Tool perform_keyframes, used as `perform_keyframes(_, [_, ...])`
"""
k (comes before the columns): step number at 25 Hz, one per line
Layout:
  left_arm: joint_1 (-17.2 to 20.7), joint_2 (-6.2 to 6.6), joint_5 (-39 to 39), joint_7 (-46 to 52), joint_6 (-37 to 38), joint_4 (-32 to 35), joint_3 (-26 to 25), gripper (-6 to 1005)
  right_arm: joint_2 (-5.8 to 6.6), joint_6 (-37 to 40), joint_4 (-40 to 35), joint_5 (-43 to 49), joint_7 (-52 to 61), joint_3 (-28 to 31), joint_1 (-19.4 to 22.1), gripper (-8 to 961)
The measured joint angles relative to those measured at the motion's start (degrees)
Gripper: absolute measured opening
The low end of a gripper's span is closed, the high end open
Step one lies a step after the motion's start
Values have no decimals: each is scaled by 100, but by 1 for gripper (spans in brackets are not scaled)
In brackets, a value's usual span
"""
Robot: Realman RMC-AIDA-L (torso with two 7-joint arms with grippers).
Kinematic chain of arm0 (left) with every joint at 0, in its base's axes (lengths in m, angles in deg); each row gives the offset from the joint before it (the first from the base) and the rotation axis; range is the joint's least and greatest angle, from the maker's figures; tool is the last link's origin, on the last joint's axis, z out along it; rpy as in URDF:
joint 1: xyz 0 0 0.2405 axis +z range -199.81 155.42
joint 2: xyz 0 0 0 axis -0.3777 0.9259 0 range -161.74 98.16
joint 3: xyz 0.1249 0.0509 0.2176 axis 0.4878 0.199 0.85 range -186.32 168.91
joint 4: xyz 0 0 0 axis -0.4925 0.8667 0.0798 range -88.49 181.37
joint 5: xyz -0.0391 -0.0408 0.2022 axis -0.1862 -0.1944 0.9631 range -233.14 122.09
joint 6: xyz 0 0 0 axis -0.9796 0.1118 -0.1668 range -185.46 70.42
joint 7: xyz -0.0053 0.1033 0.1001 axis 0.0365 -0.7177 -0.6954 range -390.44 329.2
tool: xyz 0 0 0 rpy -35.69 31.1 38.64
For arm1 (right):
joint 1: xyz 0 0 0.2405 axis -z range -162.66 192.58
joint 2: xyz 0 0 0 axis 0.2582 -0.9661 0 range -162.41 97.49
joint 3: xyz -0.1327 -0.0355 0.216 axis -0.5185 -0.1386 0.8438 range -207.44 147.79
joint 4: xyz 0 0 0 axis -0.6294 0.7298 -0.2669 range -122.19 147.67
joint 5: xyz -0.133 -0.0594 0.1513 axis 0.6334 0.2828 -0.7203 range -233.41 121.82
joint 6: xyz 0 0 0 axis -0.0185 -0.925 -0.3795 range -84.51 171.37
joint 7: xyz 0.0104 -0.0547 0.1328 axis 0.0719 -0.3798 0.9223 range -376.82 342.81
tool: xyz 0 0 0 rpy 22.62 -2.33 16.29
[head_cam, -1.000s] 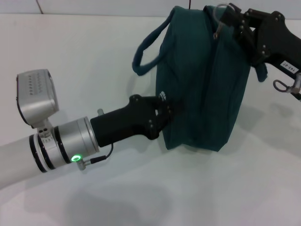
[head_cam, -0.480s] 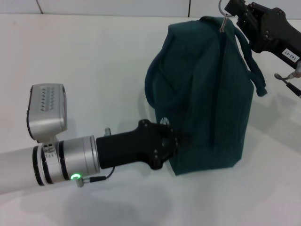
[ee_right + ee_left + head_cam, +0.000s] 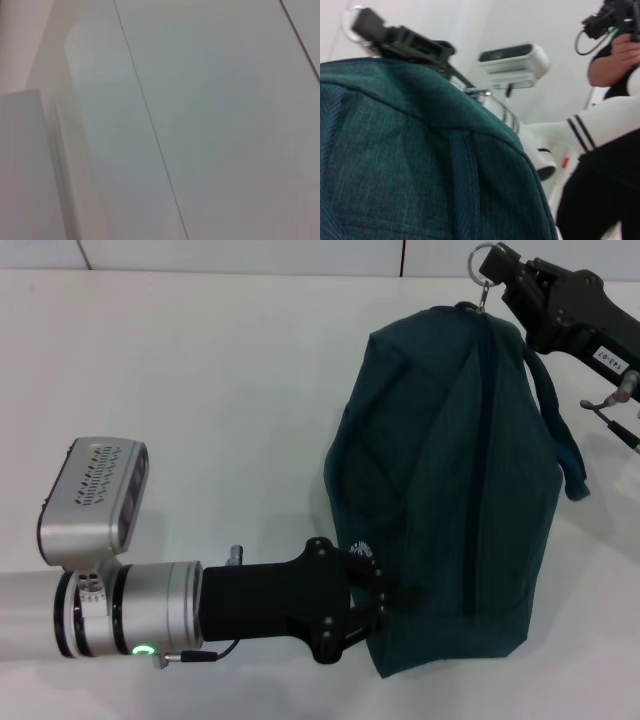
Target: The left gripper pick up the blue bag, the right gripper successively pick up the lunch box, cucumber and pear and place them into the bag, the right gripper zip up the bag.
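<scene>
Blue bag [image 3: 455, 490], dark teal fabric, standing on the white table [image 3: 200, 390] between the two claws, its zipper line running down the middle of the upper face; a small white round logo [image 3: 361, 549] shows on the near side, just above the left claw's tips, and one looped handle [image 3: 560, 430] hangs down the side below the right claw. Left gripper [image 3: 385, 598], black, on a silver arm with a green light ring [image 3: 140, 649], reaches in at the bag's lower near corner, its fingers closed on the fabric there; the lower left of the left wrist view is filled by the same teal cloth [image 3: 420, 160] close up. Right gripper [image 3: 492, 270], black, at the bag's far top end, pinched on the zipper pull, whose silver ring [image 3: 484, 258] stands out just beyond the fingertips; the same claw shows beyond the bag's top edge in the left wrist view [image 3: 367, 22]. Right wrist view gives only pale flat surface with a thin dark seam [image 3: 150, 130]. Lunch box, cucumber and pear are not in view.
</scene>
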Motion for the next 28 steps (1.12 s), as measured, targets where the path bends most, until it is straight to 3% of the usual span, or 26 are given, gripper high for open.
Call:
perform_keyframes(8, [461, 6, 295, 499, 285, 878, -33, 103, -2, -324, 14, 3, 153, 26, 32, 23])
perform_keyframes(15, [691, 29, 265, 561, 222, 967, -581, 111, 2, -276, -5, -296, 136, 37, 298, 23])
perform_keyframes(22, [872, -32, 235, 530, -365, 1005, -1267, 119, 1, 421, 7, -489, 175, 8, 540, 24])
perform_keyframes(28, [888, -45, -196, 441, -624, 941, -1373, 157, 0, 584, 15, -515, 334, -50, 583, 25])
